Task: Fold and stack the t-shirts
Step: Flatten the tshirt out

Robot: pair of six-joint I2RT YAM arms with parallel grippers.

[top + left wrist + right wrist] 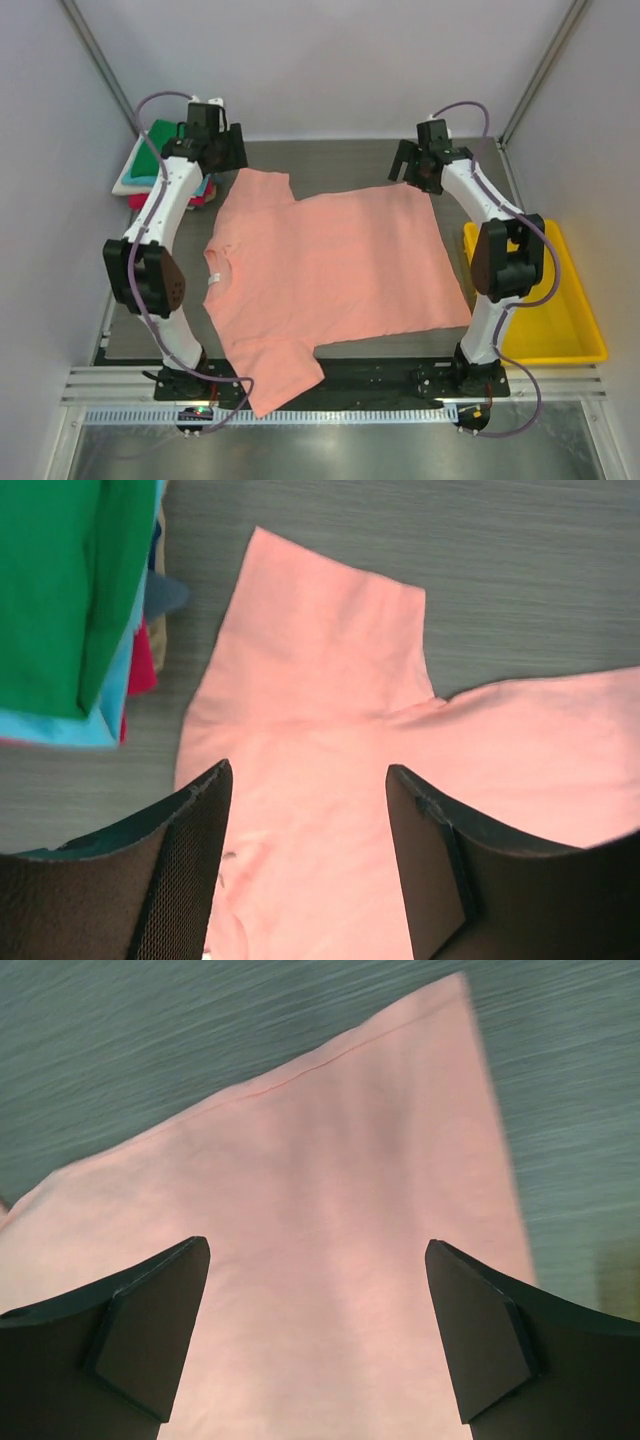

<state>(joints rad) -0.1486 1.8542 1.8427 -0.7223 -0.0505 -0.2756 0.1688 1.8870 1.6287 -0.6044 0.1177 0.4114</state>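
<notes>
Grey tabletop [330, 155] bears the salmon-pink t-shirt [330, 270] spread flat, collar left, hem right.
Its long axis runs left to right; the near sleeve overhangs the front edge. Yellow bin [575, 320] sits beside the hem, folded tees [135, 172] by the far sleeve. Left pincer [308, 780] and right pincer [317, 1252] hover over it, fingers apart, empty.

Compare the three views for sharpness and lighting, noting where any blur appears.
Top external view: evenly lit, sharp, no hard shadows on the salmon-pink t-shirt. Left wrist view: grain of the table and the stack of folded t-shirts are somewhat blurred. Right wrist view: table grain smears into streaks and the shirt's hem looks soft, likely motion blur.
</notes>
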